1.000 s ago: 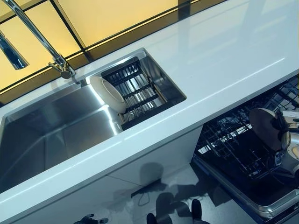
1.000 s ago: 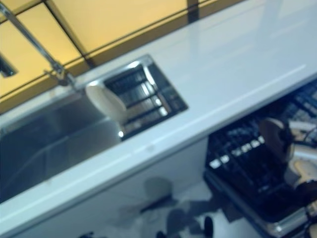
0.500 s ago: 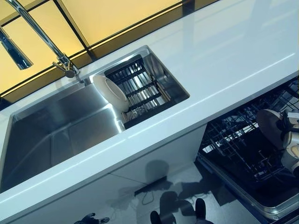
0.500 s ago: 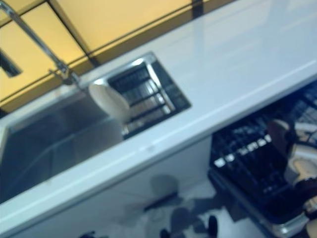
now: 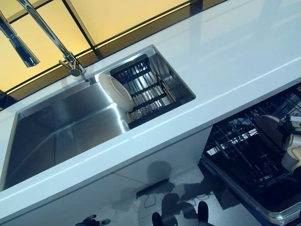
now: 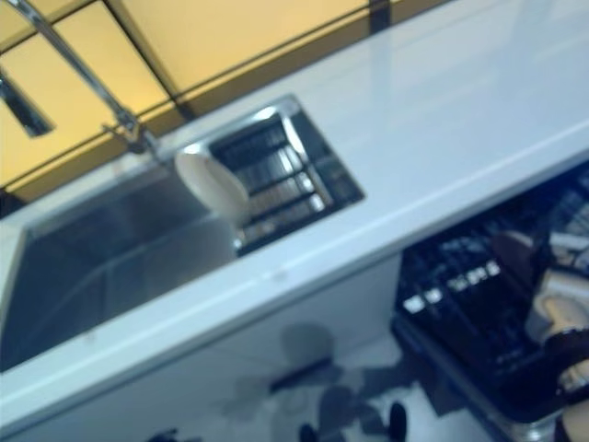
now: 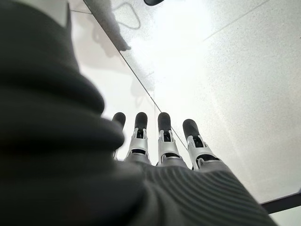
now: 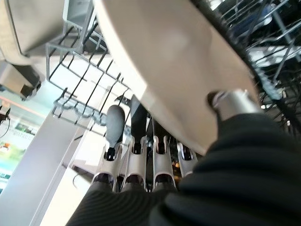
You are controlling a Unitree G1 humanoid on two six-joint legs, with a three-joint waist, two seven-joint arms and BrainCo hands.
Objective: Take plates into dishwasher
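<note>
Two plates show. One cream plate (image 5: 118,91) stands on edge in the sink rack (image 5: 146,89), face toward the basin (set into the white table (image 5: 225,61)). The left robot hand (image 7: 160,141) hangs open over floor. The right robot hand (image 8: 141,160) grips a second plate (image 8: 178,61), tilted over the dishwasher rack (image 5: 244,150).

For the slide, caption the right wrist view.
Right hand pinches a beige plate above the dishwasher rack.
</note>
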